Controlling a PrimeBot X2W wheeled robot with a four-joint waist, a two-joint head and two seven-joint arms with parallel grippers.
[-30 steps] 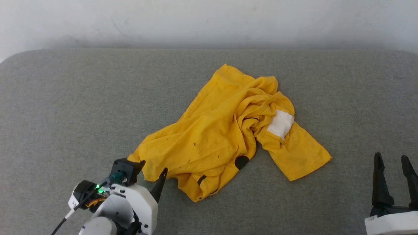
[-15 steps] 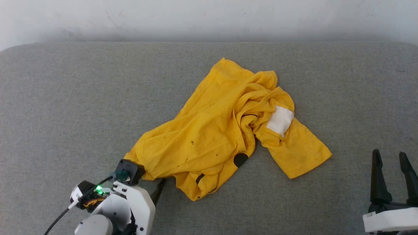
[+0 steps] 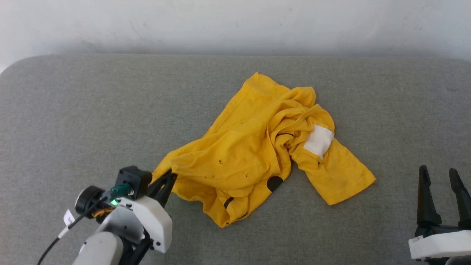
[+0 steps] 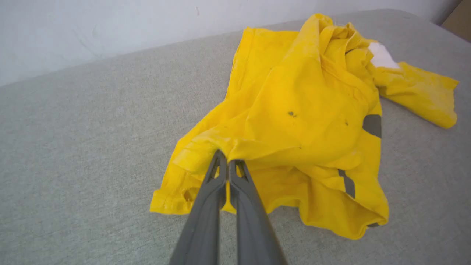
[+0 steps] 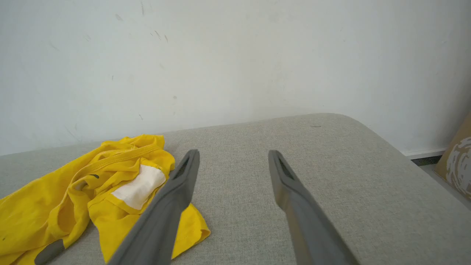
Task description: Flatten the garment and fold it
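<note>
The garment (image 3: 243,147) is lying crumpled mid grey fabric surface (image 3: 73,110), with the white patch (image 3: 319,141) showing on its right fold. It's looking light, soft and limp, likely sagging and bunching when lifted; hem corners and shoulders are looking best to hold for spreading. At its near-left edge the left gripper (image 4: 228,163) is pinching a raised fold, jaws closed on cloth. Well apart, the right gripper (image 3: 438,176) is hovering, jaws open, holding nothing

**Left clamped, right spread**

Our left gripper (image 3: 169,177) reaches forward from the lower left, its white wrist angled inward and its fingers pressed together on an edge of the garment (image 3: 254,147). Our right gripper (image 3: 438,172) stands at the lower right, fingers upright and parted.
</note>
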